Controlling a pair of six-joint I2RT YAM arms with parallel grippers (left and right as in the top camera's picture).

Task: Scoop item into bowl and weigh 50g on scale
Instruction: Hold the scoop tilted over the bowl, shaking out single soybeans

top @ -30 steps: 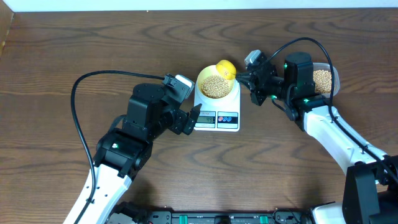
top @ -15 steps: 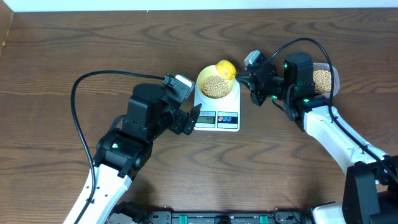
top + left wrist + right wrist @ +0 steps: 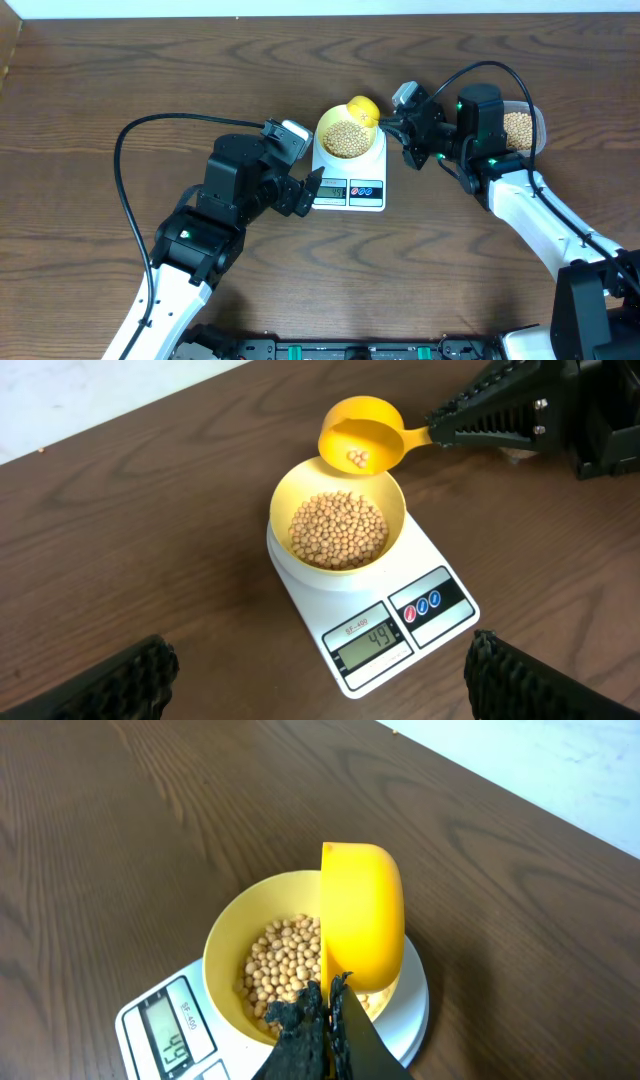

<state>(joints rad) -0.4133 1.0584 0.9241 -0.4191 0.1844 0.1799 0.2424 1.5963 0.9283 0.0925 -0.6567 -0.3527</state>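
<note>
Scoop (image 3: 362, 435) tight in right gripper (image 3: 441, 430)

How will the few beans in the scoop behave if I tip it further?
Probably rolling out all at once: the beans are small, round and loose on the smooth scoop wall. Being light, they may bounce off the pile in the bowl, though its raised rim should catch them.

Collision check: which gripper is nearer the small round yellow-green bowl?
Right: right gripper, gripping the yellow scoop, sits beside the bowl; left gripper open, beside the white scale.
</note>
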